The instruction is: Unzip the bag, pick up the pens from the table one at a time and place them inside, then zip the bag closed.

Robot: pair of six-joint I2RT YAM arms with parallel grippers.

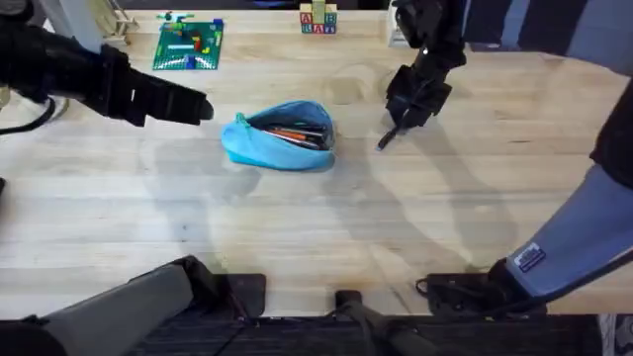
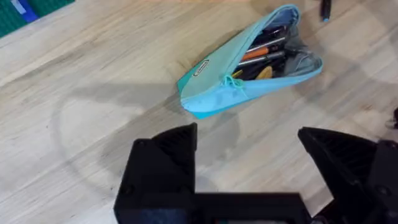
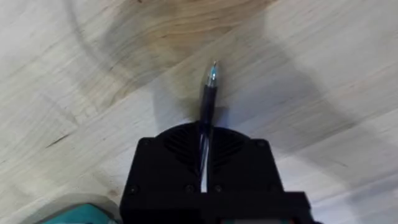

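Bag (image 1: 282, 136) lay unzipped on table (image 1: 297, 227) at centre, mouth gaping, orange and dark pens already inside. Right gripper (image 1: 401, 127) sat at 3 o'clock of bag, well apart, fingers clamped on dark pen (image 3: 209, 99); pen tip poked out beyond the pads, angled toward the wood. Left gripper (image 2: 249, 152) hovered at 9 o'clock of bag, jaws wide, holding nothing.

Risk: pen was gripped near one end, so it might pivot or catch the fabric lip at insertion. Unpinned bag could slide.
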